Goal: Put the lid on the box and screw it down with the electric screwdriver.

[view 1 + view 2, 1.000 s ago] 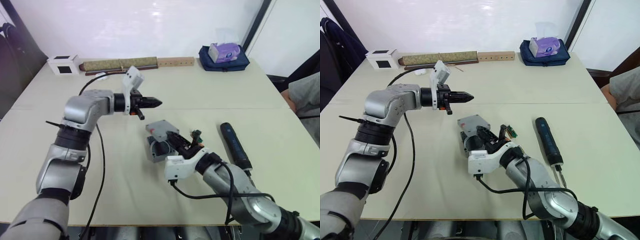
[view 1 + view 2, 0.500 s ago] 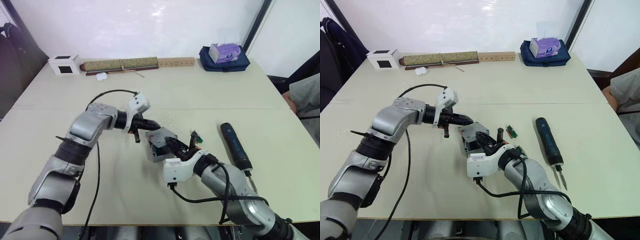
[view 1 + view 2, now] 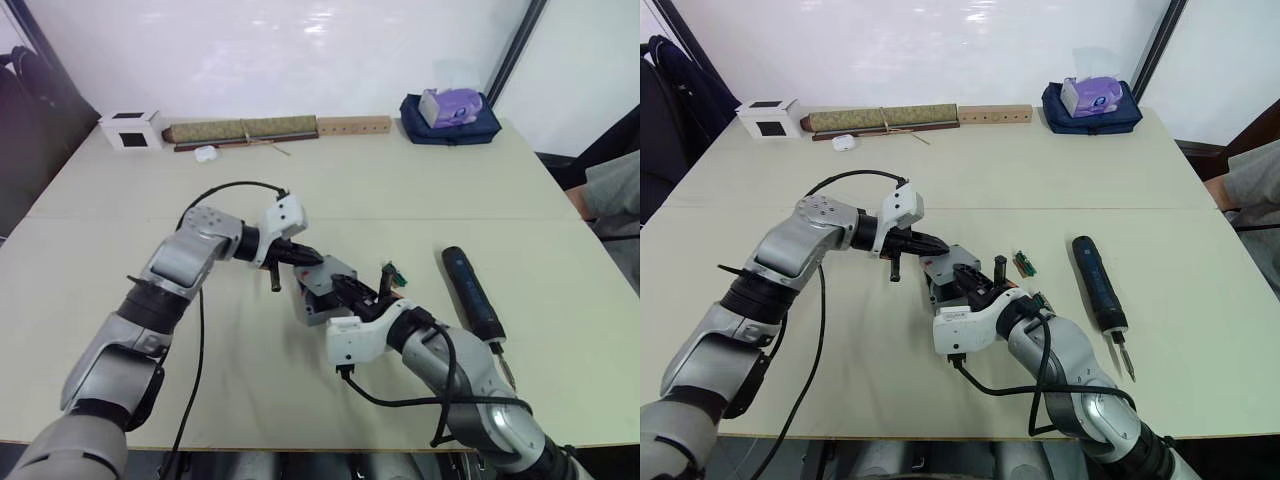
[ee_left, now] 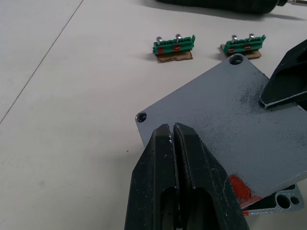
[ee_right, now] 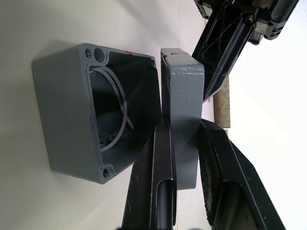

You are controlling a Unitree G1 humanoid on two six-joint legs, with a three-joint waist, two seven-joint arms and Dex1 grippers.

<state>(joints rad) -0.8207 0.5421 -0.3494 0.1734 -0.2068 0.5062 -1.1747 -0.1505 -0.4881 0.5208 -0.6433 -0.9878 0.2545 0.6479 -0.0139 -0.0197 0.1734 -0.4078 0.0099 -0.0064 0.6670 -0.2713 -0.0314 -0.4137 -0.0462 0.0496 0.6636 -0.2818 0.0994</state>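
The left gripper [image 4: 172,132] has swung down from mid-air to the lid [image 4: 230,124], fingers pressed together on its top face. The right gripper [image 5: 184,143] pinches the lid's edge, holding it tilted over the open box [image 5: 91,110], largely hiding it from overhead. The electric screwdriver [image 3: 1096,283] lies well right of the box.

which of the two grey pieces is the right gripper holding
The lid, the thin flat plate clamped between the right gripper fingers. The box, deep and open with a whitish ring inside, sits beside it ungripped.
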